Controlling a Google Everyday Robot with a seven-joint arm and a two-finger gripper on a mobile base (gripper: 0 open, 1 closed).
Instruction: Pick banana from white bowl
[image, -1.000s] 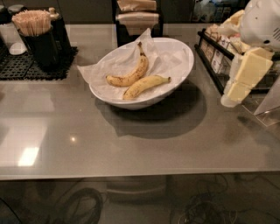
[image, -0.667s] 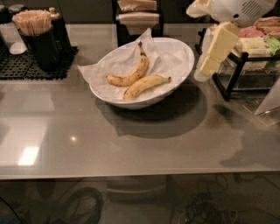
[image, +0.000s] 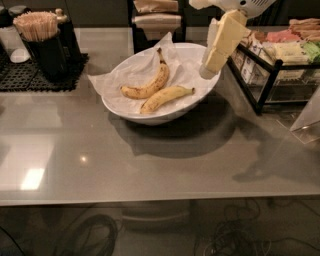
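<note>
The white bowl (image: 131, 112) with crumpled paper lining stands at the middle back of the grey counter. Two bananas lie in it. The smaller, smooth yellow banana (image: 165, 97) lies nearer the front, stem pointing right. The longer brown-speckled banana (image: 151, 81) lies behind it, touching it at the left end. My gripper (image: 210, 66), cream-coloured, hangs down from the top right, over the bowl's right rim. It is above and to the right of the smooth banana, apart from it, and holds nothing that I can see.
A black wire rack (image: 272, 70) with coloured packets stands right of the bowl. A black holder of wooden stirrers (image: 41, 37) on a black mat (image: 25, 77) is at the back left. A napkin holder (image: 156, 16) stands behind the bowl.
My gripper has moved left, from over the wire rack to above the bowl's right rim. The bananas and the bowl have not moved.
</note>
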